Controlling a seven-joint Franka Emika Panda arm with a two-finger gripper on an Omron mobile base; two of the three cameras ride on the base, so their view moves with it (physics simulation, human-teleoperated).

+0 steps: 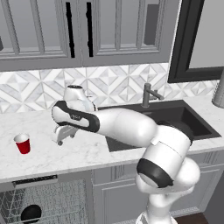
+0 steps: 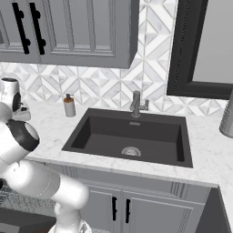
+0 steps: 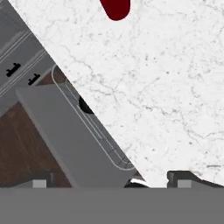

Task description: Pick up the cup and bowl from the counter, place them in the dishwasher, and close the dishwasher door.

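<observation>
The red cup (image 1: 22,143) stands upright on the white marble counter (image 1: 78,151), left of my gripper (image 1: 60,139). The gripper hangs over the counter, open and holding nothing. In the hand view its fingertips (image 3: 41,181) sit wide apart, and the cup (image 3: 116,8) shows at the top edge. The black bowl (image 1: 31,213) lies in the wire rack of the open dishwasher (image 1: 57,199) below the counter. A sliver of the bowl (image 3: 85,106) peeks out past the counter edge. The dishwasher door (image 3: 65,135) hangs down, open.
A dark sink (image 1: 162,120) with a faucet (image 1: 148,94) is set into the counter right of the arm. A soap dispenser (image 2: 69,106) stands by the backsplash. At the far right is a metal canister (image 2: 226,120). Grey wall cabinets (image 1: 52,30) hang overhead.
</observation>
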